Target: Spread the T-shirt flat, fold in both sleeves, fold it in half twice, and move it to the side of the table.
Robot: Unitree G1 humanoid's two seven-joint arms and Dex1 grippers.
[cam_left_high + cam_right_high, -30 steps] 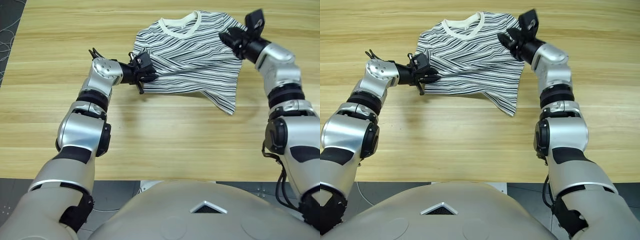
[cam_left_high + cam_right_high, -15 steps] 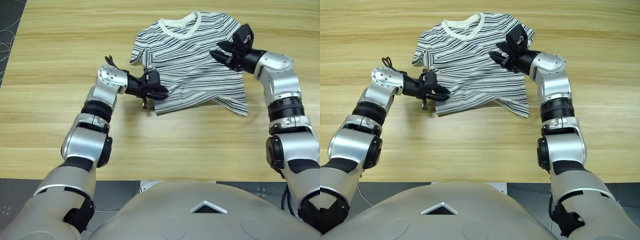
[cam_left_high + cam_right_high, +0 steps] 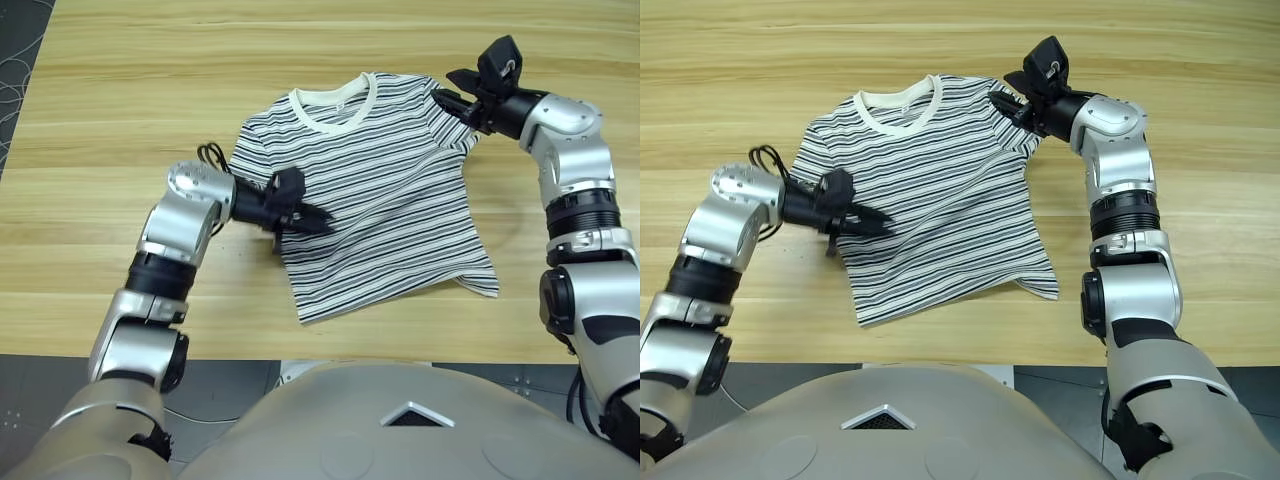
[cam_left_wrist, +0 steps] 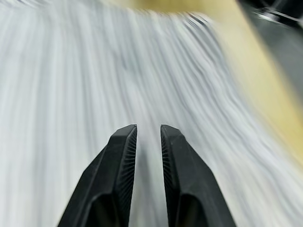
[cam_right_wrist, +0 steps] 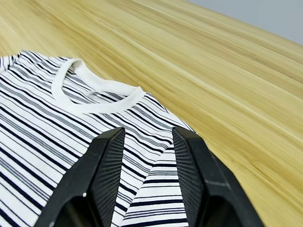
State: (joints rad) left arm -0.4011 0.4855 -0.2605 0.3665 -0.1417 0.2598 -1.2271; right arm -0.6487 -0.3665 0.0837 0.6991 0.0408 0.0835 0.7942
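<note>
The black-and-white striped T-shirt (image 3: 385, 190) lies spread on the wooden table (image 3: 120, 90), collar (image 3: 335, 97) toward the far side and hem near the front edge. My left gripper (image 3: 322, 225) hovers over the shirt's left half; in the left wrist view its gripper (image 4: 146, 130) is open by a narrow gap with nothing between the fingers. My right gripper (image 3: 443, 100) is at the right sleeve (image 3: 452, 125). In the right wrist view that gripper (image 5: 147, 132) is open, with sleeve fabric (image 5: 158, 189) lying between the fingers.
Bare wood (image 3: 560, 330) surrounds the shirt on both sides and behind it. The hem's right corner (image 3: 487, 287) is slightly rumpled. The table's front edge (image 3: 250, 358) runs just below the hem. Dark floor (image 3: 20, 40) shows past the left edge.
The left arm dragged the shirt toward the front edge and pulled it out flat. The left gripper let go of the left edge. The right gripper barely moved.
</note>
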